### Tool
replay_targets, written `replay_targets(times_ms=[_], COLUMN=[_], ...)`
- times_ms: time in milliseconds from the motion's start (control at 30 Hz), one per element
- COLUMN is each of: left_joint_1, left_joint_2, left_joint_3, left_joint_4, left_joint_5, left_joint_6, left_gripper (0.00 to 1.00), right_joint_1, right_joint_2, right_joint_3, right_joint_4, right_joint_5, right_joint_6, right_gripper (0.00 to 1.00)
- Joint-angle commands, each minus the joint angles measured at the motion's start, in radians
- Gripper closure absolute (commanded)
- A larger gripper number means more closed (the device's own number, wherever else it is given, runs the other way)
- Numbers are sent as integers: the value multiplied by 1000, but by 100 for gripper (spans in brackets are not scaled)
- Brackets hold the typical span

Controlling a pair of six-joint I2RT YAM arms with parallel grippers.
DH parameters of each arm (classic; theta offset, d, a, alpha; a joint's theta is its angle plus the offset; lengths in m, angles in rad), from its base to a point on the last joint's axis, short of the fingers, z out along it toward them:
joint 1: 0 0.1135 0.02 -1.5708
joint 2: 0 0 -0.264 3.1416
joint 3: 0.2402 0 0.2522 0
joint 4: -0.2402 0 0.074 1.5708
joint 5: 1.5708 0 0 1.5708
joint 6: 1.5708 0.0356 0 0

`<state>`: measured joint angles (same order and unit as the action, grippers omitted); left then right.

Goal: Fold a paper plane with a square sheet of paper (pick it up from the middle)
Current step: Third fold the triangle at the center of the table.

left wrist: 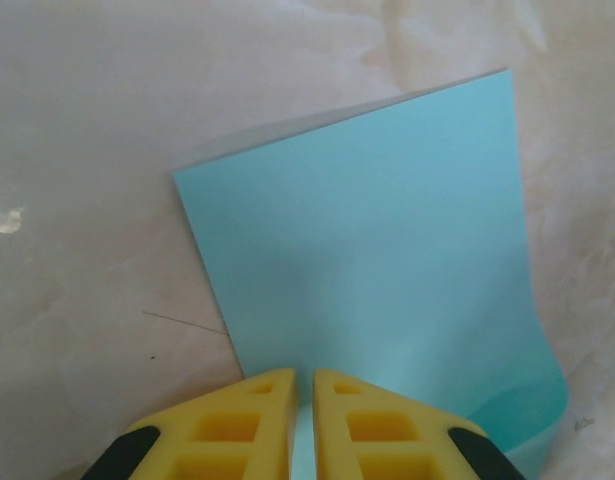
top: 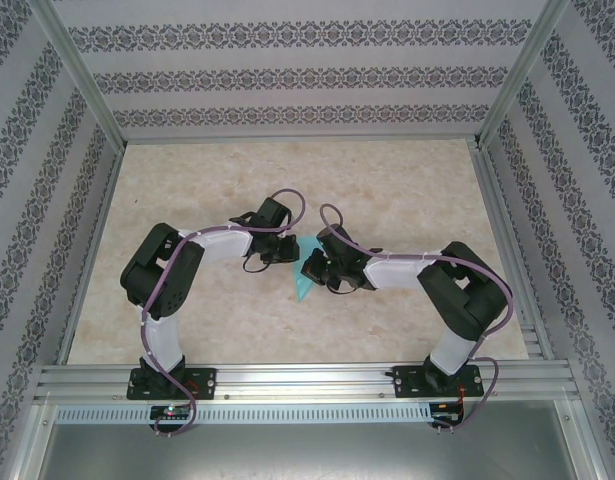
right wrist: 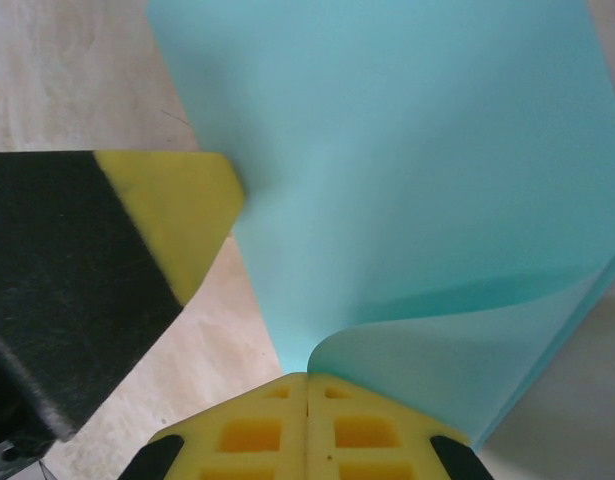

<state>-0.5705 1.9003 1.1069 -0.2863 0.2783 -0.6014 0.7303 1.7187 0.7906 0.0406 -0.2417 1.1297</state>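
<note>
The square sheet of paper is turquoise and lies mid-table between both grippers, partly folded over itself. In the left wrist view the paper spreads flat ahead, its near right part curling up. My left gripper sits over the sheet's near left edge, its jaws almost together with a thin slit showing turquoise behind; nothing is pinched. My right gripper is shut on the curled-over edge of the paper. The left gripper's finger touches the sheet's left edge. From above, left gripper and right gripper almost meet.
The beige marbled table is bounded by an aluminium frame at the near edge and patterned walls on three sides. Both arms bend inward, their cables looping above the wrists.
</note>
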Motion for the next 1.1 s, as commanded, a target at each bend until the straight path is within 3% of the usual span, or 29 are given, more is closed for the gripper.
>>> replay_targets(times_ms=[0,1067], left_joint_1=[6,6], left_joint_2=[26,35], left_joint_3=[14,1], left_joint_4=[-44,-35], left_joint_5=[-14,9], left_joint_6=[28,26], left_gripper=[86,86], right_joint_1=[-4,-8], right_joint_2=[22,69], right_joint_3=[26,42], right_joint_4=[23,47], right_joint_5=[-8,-8], right_joint_6=[-20,-29], right_gripper=[95,96])
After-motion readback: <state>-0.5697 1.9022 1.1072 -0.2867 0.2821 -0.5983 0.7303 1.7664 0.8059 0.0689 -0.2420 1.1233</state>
